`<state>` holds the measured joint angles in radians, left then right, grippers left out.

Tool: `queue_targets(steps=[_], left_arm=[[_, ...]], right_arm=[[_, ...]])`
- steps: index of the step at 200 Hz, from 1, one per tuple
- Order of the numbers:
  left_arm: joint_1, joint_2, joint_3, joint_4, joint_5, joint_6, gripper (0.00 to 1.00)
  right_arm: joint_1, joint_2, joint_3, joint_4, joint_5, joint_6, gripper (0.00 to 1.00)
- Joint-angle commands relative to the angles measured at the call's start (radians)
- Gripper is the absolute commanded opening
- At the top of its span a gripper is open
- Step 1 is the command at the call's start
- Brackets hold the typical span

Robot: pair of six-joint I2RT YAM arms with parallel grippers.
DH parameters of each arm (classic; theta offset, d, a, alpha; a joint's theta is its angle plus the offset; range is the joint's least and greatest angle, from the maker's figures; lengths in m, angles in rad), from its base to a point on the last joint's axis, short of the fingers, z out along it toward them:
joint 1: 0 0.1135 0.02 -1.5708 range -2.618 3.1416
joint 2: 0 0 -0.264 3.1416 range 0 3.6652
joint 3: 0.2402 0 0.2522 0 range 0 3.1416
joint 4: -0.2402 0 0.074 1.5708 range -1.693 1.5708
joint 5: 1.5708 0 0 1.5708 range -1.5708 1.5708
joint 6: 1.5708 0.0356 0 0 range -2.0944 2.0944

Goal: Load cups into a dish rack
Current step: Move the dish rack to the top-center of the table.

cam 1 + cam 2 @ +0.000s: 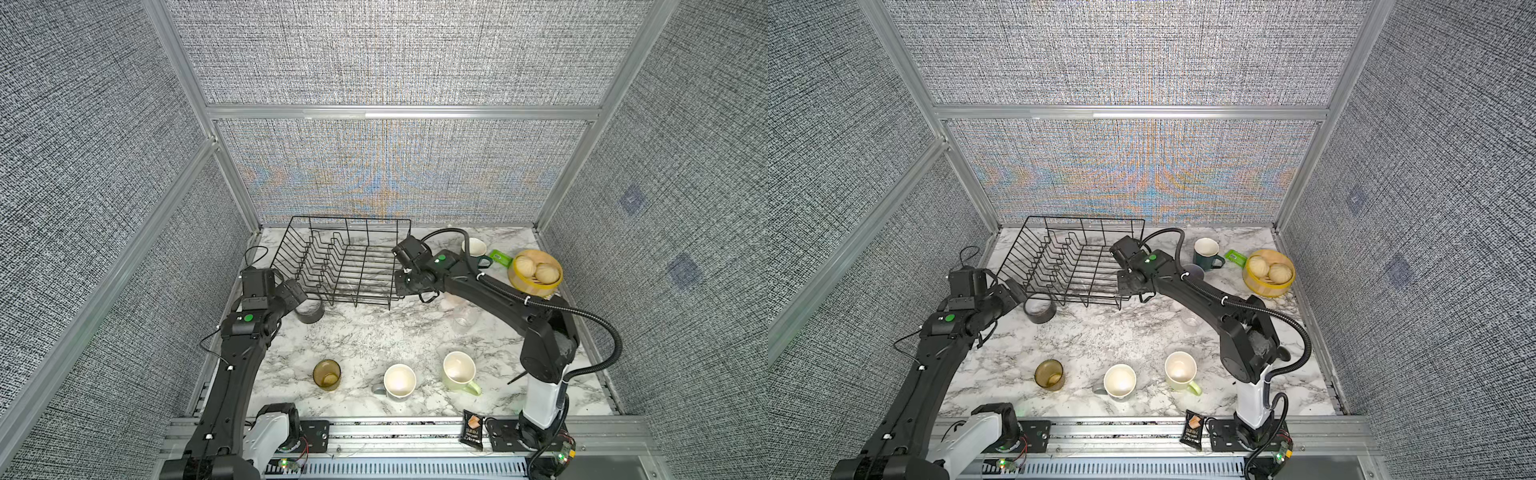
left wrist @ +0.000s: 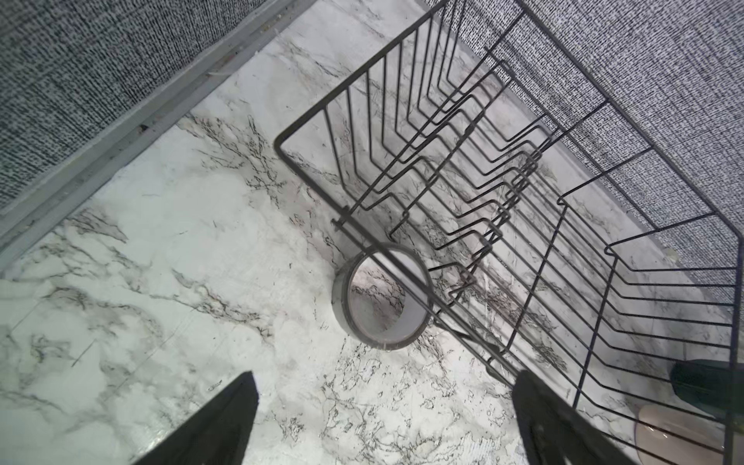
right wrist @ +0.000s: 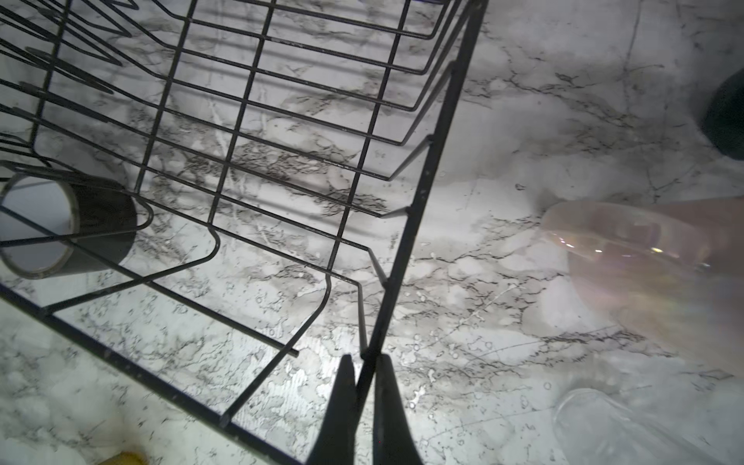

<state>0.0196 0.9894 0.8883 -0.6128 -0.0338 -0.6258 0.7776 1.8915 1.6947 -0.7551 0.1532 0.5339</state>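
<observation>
The black wire dish rack (image 1: 353, 219) stands at the back of the marble table with nothing in it. My right gripper (image 3: 365, 358) is shut on the rack's right rim wire (image 3: 435, 169). My left gripper (image 2: 384, 382) hangs open by the rack's front left corner, holding nothing. An amber tumbler (image 1: 327, 374), a white mug with a grey handle (image 1: 399, 381) and a pale green mug (image 1: 459, 370) stand along the front. A dark teal mug (image 1: 476, 251) is at the back right. A clear glass (image 1: 465, 318) and a pale pink glass (image 3: 652, 241) sit beside my right arm.
A roll of dark tape (image 1: 309, 311) lies against the rack's front left corner, just ahead of my left fingers. A yellow bowl with bread rolls (image 1: 536, 270) and a green packet (image 1: 500, 257) sit at the back right. A snack packet (image 1: 472, 430) lies on the front rail.
</observation>
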Motion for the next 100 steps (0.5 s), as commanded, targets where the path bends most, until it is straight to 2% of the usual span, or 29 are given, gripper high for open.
queue_targets(steps=[1, 50, 84, 100], left_arm=[[0.000, -0.017, 0.018, -0.020, -0.056, 0.021, 0.99], [0.000, -0.038, 0.033, -0.025, -0.050, 0.029, 0.99], [0.000, -0.010, 0.043, -0.024, -0.046, 0.031, 0.99], [0.000, 0.011, 0.044, -0.013, -0.032, 0.028, 0.99]], right_arm=[[0.030, 0.007, 0.017, 0.024, -0.052, -0.071, 0.00], [0.040, 0.011, 0.019, 0.005, -0.084, -0.077, 0.00], [0.026, 0.014, 0.037, -0.021, -0.051, -0.074, 0.00], [0.017, 0.026, 0.058, -0.039, -0.067, -0.049, 0.31]])
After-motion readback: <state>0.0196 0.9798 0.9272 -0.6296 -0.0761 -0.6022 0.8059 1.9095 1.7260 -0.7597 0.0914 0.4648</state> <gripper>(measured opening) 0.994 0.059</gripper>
